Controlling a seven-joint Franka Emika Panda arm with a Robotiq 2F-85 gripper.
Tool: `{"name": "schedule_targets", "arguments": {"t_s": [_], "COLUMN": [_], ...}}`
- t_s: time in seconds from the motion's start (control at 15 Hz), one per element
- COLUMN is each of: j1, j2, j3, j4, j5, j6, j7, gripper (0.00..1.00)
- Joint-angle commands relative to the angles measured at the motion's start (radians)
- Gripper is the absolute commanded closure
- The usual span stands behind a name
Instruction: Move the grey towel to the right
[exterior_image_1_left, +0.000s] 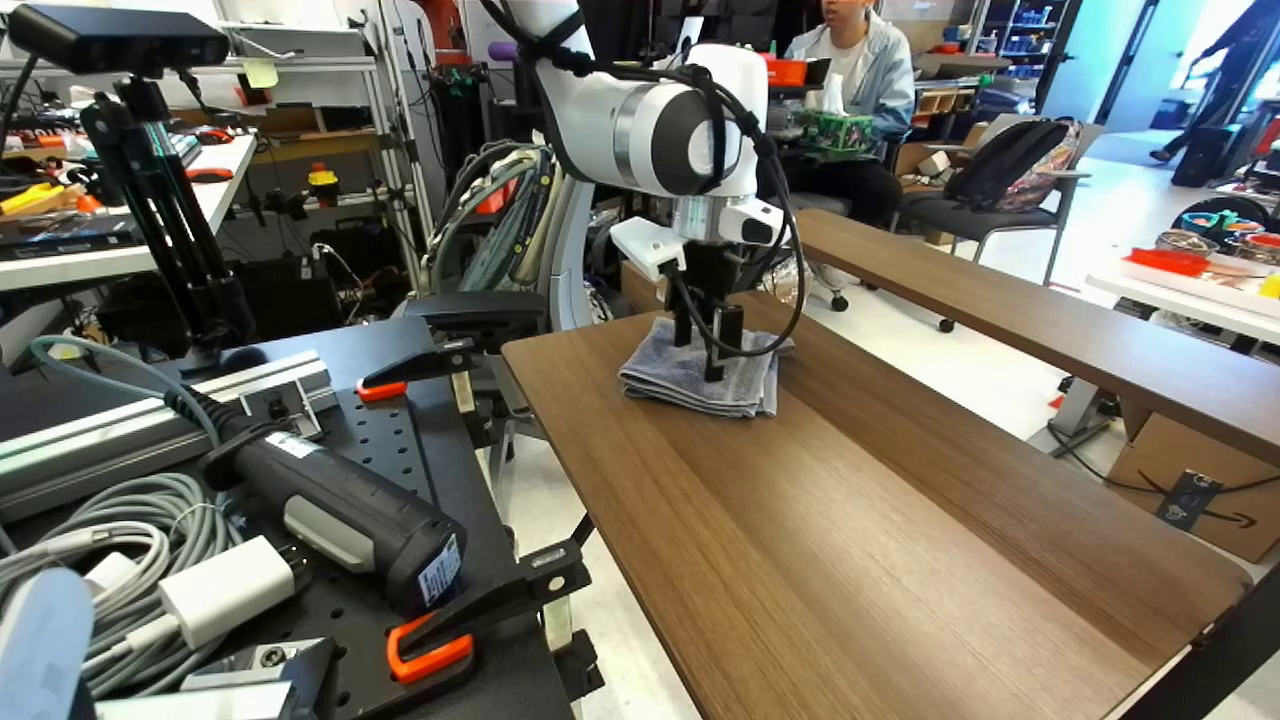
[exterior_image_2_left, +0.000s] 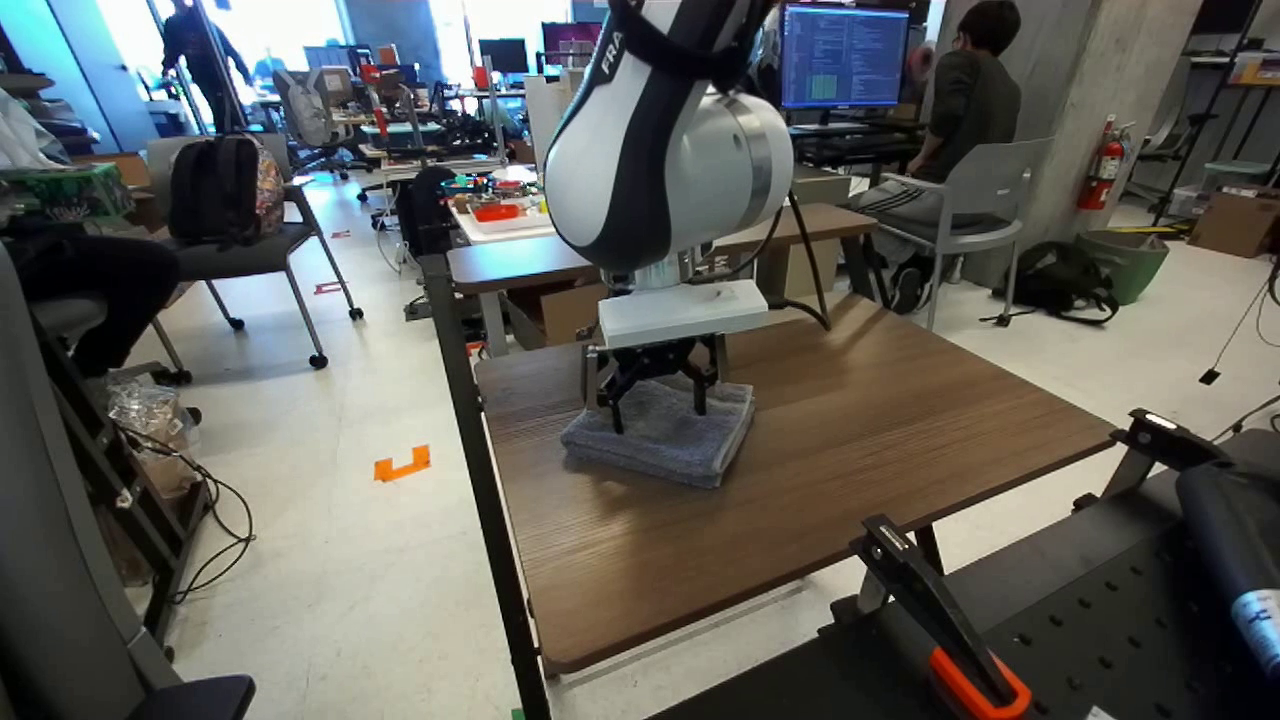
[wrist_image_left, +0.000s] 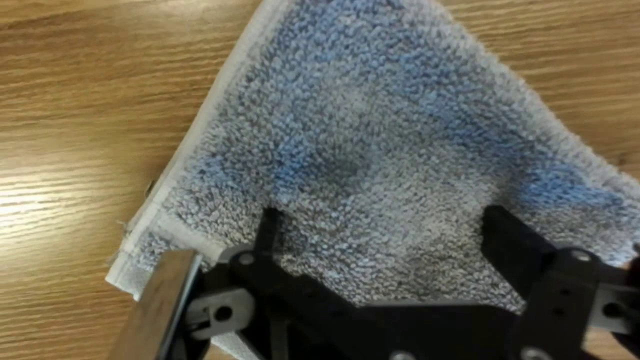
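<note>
The grey towel (exterior_image_1_left: 750, 388) lies folded in a flat stack of layers near one end of the brown table. It also shows in an exterior view (exterior_image_2_left: 690, 458), and its fuzzy top fills much of the wrist view (wrist_image_left: 370, 110). My gripper (exterior_image_1_left: 698, 361) points straight down over the towel in both exterior views (exterior_image_2_left: 659, 421). Its two fingers are spread wide with only towel surface between them in the wrist view (wrist_image_left: 382, 211). The fingertips are at the towel's top and appear to touch it. No fold is pinched between them.
The wooden table (exterior_image_1_left: 850, 540) extends away from the towel. A black perforated bench (exterior_image_1_left: 430, 470) with orange-tipped clamps (exterior_image_1_left: 435, 655) and a dark handheld tool (exterior_image_1_left: 350, 510) stands beside it. A grey chair (exterior_image_1_left: 570, 240) is close to the table's end. A second brown table (exterior_image_1_left: 1000, 300) stands behind.
</note>
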Motion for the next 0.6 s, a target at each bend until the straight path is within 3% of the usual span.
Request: {"name": "schedule_targets", "arguments": {"t_s": [0.0, 0.53], "j1": [-0.014, -0.142], "j2": [0.034, 0.033], "j3": [-0.034, -0.092], "j4": [0.041, 0.016], "j5": [0.042, 0.097], "j6": [-0.035, -0.036], "j7": [-0.034, -0.046], "gripper": [0.00, 0.00]}}
